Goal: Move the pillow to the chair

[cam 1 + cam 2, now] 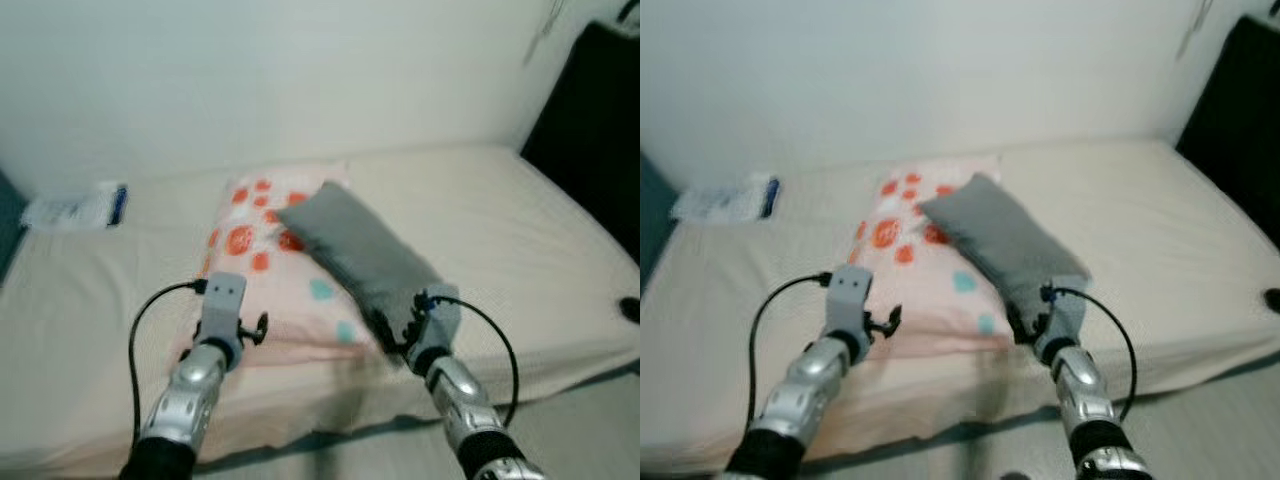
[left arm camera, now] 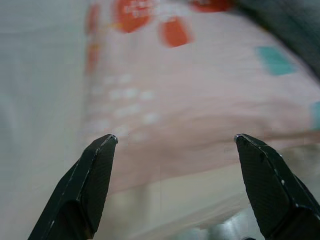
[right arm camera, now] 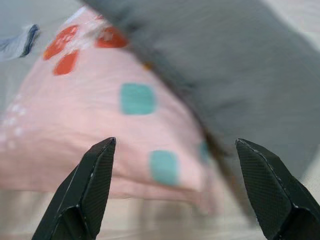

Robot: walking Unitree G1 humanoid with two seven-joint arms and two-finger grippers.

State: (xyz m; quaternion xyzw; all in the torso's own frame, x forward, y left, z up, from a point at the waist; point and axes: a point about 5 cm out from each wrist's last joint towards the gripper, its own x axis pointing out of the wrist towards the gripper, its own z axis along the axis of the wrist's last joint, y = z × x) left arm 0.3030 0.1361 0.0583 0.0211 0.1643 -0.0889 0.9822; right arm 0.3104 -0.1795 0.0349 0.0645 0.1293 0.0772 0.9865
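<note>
A pink pillow [image 1: 275, 275] with red and teal patches lies on the cream bed [image 1: 520, 230]. A grey pillow [image 1: 365, 250] rests slantwise over its right side. My left gripper [image 1: 232, 335] hovers at the pink pillow's near left edge, its fingers [image 2: 92, 175] spread open with the pillow [image 2: 190, 100] just ahead. My right gripper [image 1: 398, 335] is at the near end of the grey pillow [image 3: 240, 65], also open, with the pink pillow's corner [image 3: 100, 130] ahead between its fingertips [image 3: 97, 165].
A white and blue packet [image 1: 78, 208] lies at the bed's far left by the wall. A dark object [image 1: 600, 120] stands at the bed's right. The bed's front edge drops to grey floor [image 1: 580, 420] near my arms.
</note>
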